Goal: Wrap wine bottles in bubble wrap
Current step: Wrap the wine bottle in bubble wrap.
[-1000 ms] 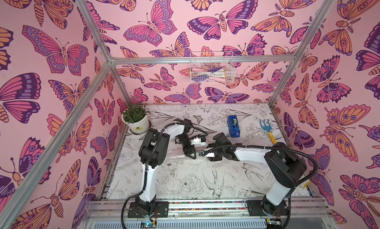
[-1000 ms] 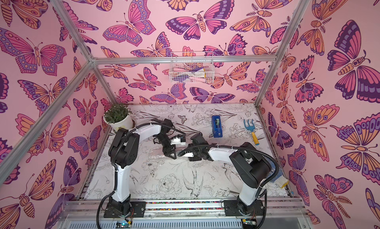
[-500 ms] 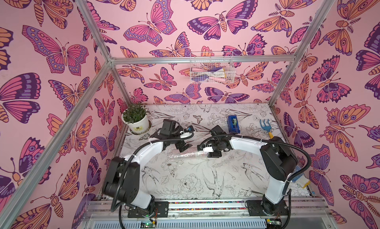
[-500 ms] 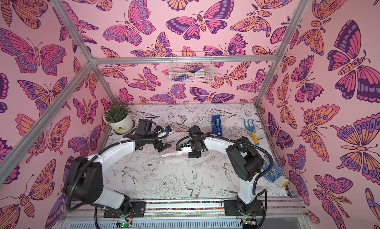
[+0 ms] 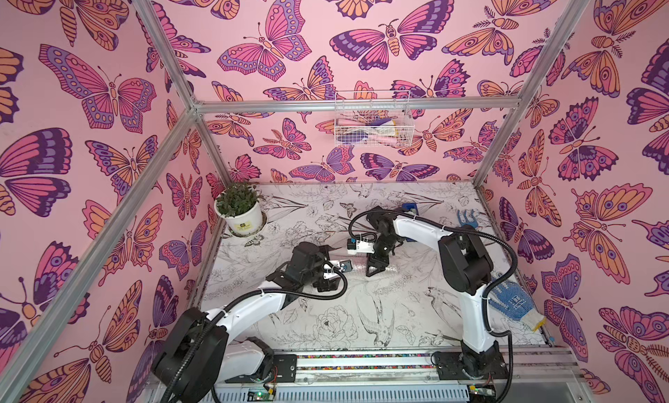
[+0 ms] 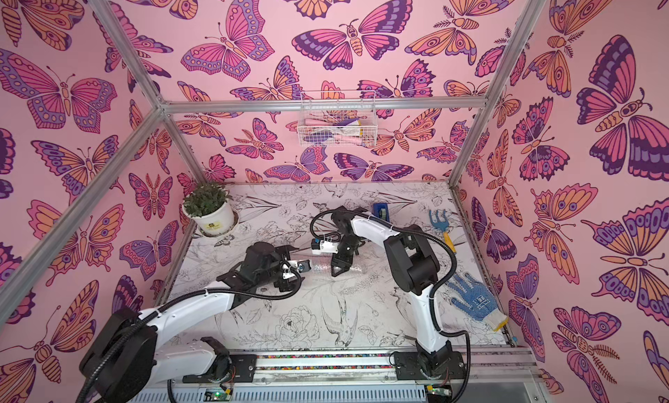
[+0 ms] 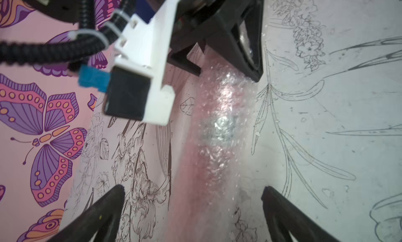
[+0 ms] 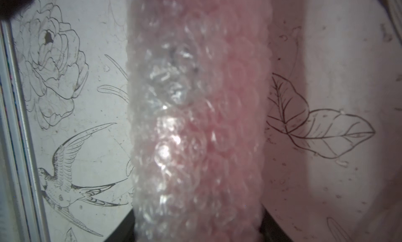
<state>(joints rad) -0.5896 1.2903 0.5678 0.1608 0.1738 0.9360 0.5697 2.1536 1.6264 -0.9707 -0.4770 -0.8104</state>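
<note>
The bubble wrap (image 8: 195, 121) is rolled into a thick tube lying on the table, small in both top views (image 5: 356, 272) (image 6: 318, 267). The wine bottle (image 7: 206, 171) shows only as a pink-red blur through the wrap. My right gripper (image 8: 198, 227) comes down on the tube from above and is shut on it, one finger on each side; it shows from above too (image 5: 376, 265). My left gripper (image 7: 192, 191) is open, looking along the tube. Its fingertips (image 7: 117, 193) stand wide on either side of the near end, clear of the wrap.
A potted plant (image 5: 240, 211) stands at the back left. A blue tape dispenser (image 5: 411, 209) sits partly behind the right arm, a blue garden fork (image 5: 467, 218) at the back right, a blue glove (image 5: 514, 303) by the right edge. A wire basket (image 5: 373, 122) hangs on the back wall.
My left gripper has opened and let go of the tube, and it has risen a little, staying near the tube. My right gripper stays on the tube.
</note>
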